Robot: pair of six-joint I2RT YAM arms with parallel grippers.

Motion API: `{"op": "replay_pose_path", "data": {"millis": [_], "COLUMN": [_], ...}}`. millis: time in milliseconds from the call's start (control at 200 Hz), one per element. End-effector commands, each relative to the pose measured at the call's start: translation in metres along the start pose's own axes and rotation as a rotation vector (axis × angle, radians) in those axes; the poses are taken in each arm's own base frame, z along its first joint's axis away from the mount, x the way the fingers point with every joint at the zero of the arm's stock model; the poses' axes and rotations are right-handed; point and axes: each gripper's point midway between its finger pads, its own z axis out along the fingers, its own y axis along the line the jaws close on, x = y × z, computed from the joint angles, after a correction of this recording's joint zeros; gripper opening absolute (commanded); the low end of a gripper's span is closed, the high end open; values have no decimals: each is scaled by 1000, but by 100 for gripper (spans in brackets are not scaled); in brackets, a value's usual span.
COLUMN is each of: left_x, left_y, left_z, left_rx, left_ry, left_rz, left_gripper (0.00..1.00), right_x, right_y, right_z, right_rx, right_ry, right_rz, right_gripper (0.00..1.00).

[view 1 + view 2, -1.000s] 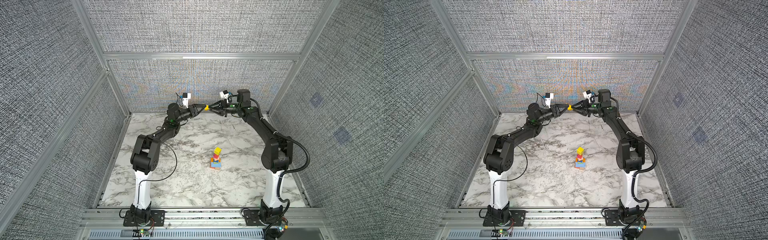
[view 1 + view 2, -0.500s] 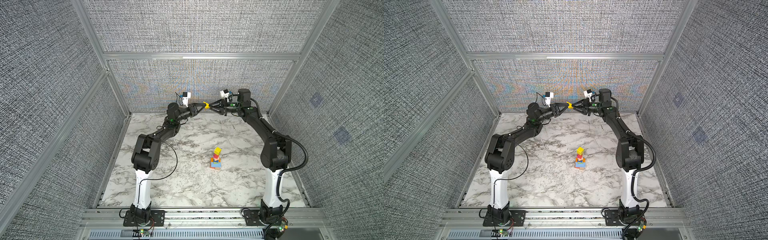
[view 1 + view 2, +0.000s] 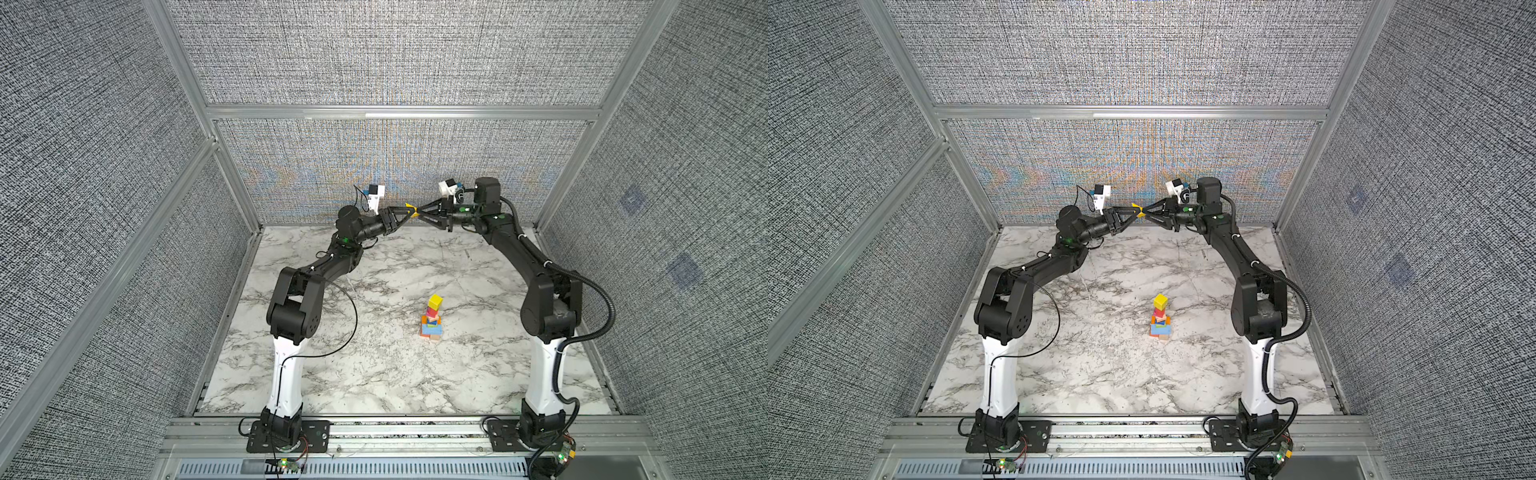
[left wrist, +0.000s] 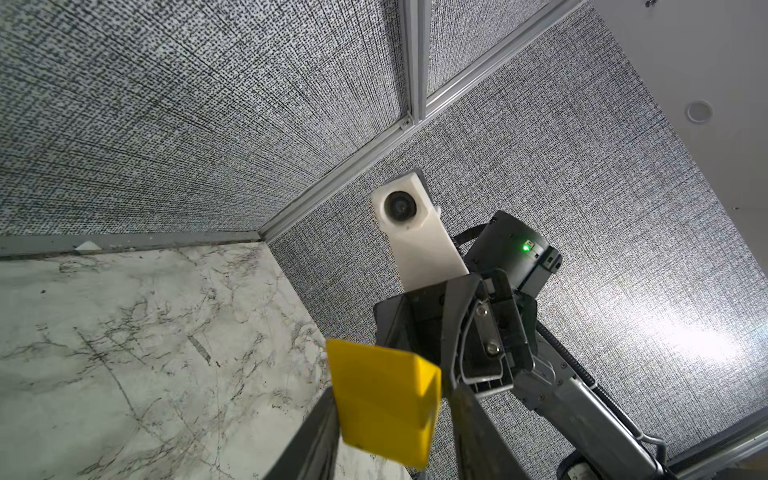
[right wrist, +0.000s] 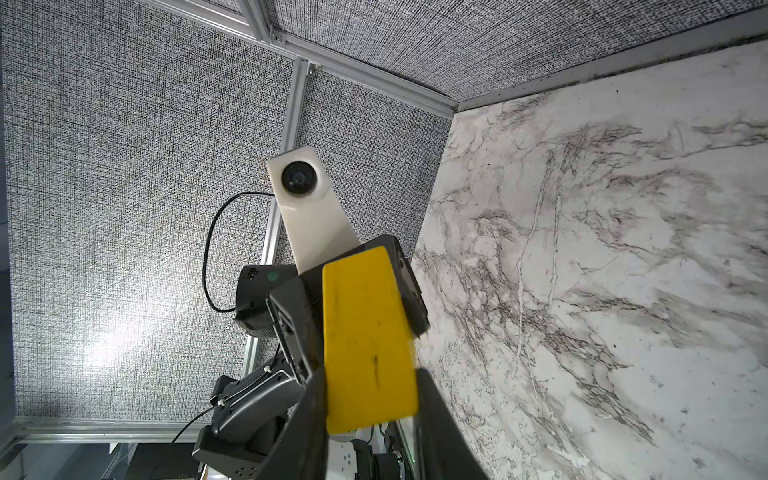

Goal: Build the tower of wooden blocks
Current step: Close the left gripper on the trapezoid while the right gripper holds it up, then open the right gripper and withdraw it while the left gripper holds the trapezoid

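Stage (judged): mid-air hand-over of a yellow block (image 3: 411,207) between the two arms, high up near the back wall.
Right end effector (image 5: 370,374): clamped on the yellow block, with a finger against each long side in the right wrist view.
Left end effector (image 4: 390,392): fingers stood on either side of the same block; whether they pressed it or only flanked it could not be told.
Hazard, drop: if one end effector let go before the other had a firm hold, the block would fall to the worktop (image 3: 374,365) and might bounce toward the tower (image 3: 432,320).
Hazard, skew: two grips on one small piece could twist it, leaving it tilted for placing.
Hazard, topple: the tower was narrow, so a crooked or heavy set-down on its top cube would likely knock it over.
Tower, place: on the worktop right of centre, nearer the right arm's base, well apart from both end effectors, in both top views.
Tower, look: upright, layers slightly staggered; light blue and tan bricks lowest, orange above, then red or magenta, a yellow cube topmost.
Yellow block, look: elongated, with dark scuffs on its broad face.
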Motion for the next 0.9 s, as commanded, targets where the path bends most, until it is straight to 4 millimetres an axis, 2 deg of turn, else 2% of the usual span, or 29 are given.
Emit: {"op": "replay_pose_path", "data": {"millis": [0,205,295,570,680,765,895], "left_x": [0,2,1,2,4,6,20], "left_y": [-10,-9,-10,-8,-7,-2,11], "left_z": [2,1,1,-1,-4,-11,-31], "left_rx": [34,32,31,-32,-98,-181,-359], "left_ry": [7,12,12,32,53,79,139], "left_rz": [27,22,26,34,41,38,40], "left_gripper": [40,32,30,26,24,24,24], "right_x": [2,0,0,-5,-8,-9,-3], "right_y": [5,1,-1,-11,-19,-30,-51], "right_z": [1,-1,-1,-11,-23,-36,-60], "right_rx": [-18,-15,-8,43,83,146,294], "right_ry": [10,2,0,-35,-69,-94,-98], "right_rz": [-15,-9,-5,4,13,23,13], "right_gripper": [15,16,34,61,67,76,77]}}
